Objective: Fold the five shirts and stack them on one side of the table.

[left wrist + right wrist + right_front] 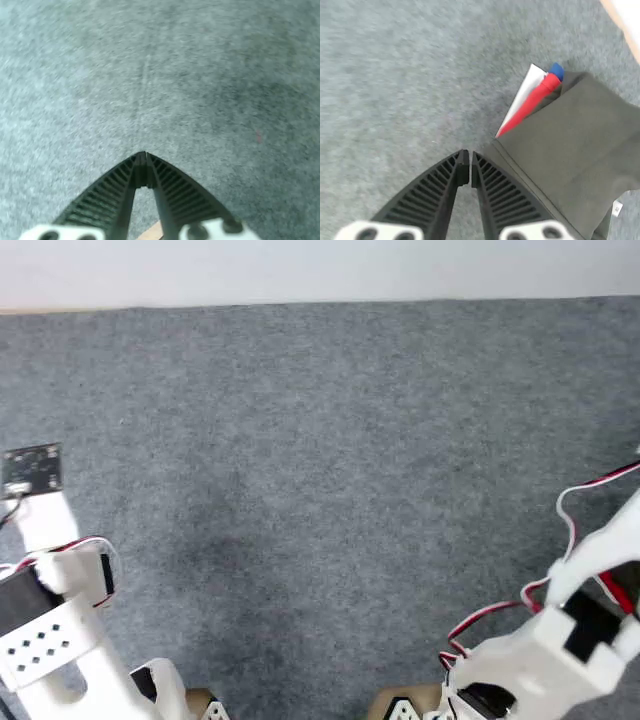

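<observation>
Left gripper (146, 170), right gripper (470, 167) clenched, empty — arms (55, 640) at 7 and 4 o'clock of table (320, 420); olive shirt (570, 150) tops folded stack (532, 97) beside right gripper.

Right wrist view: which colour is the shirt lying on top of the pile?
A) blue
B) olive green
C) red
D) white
B: the olive green shirt lies uppermost, and only a red edge, a white edge and a blue edge stick out from under it.
</observation>
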`<move>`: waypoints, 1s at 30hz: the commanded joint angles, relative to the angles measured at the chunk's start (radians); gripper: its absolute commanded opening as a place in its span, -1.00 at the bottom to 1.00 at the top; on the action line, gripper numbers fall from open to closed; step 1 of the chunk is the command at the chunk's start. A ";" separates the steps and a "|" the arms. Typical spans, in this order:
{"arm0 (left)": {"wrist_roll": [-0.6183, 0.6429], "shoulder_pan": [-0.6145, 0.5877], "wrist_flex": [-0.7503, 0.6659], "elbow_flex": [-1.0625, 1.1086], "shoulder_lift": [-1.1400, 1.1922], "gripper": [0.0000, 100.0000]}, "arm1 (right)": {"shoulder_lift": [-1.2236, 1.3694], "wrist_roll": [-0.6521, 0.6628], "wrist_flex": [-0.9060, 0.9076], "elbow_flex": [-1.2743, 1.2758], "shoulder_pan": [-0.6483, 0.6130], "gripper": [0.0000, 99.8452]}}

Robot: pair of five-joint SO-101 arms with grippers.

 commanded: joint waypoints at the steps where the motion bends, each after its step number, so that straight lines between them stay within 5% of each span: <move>1: 0.043 0.071 0.008 -0.008 -0.020 -0.99 | -0.154 -0.015 0.041 0.003 -0.061 -0.98; 11: 0.060 0.321 -0.124 -0.001 -0.020 -0.99 | -0.615 -0.206 0.031 0.591 -0.295 -0.98; 16: 0.170 0.397 -0.242 -0.001 -0.020 -0.99 | -0.915 -0.342 -0.142 1.051 -0.473 -0.98; 22: 0.276 0.496 -0.368 0.137 -0.020 -1.00 | -1.342 -0.361 -0.455 1.596 -0.507 -0.98; 30: 0.305 0.549 -0.615 0.374 -0.020 -1.00 | -1.764 -0.354 -0.504 2.001 -0.510 -0.98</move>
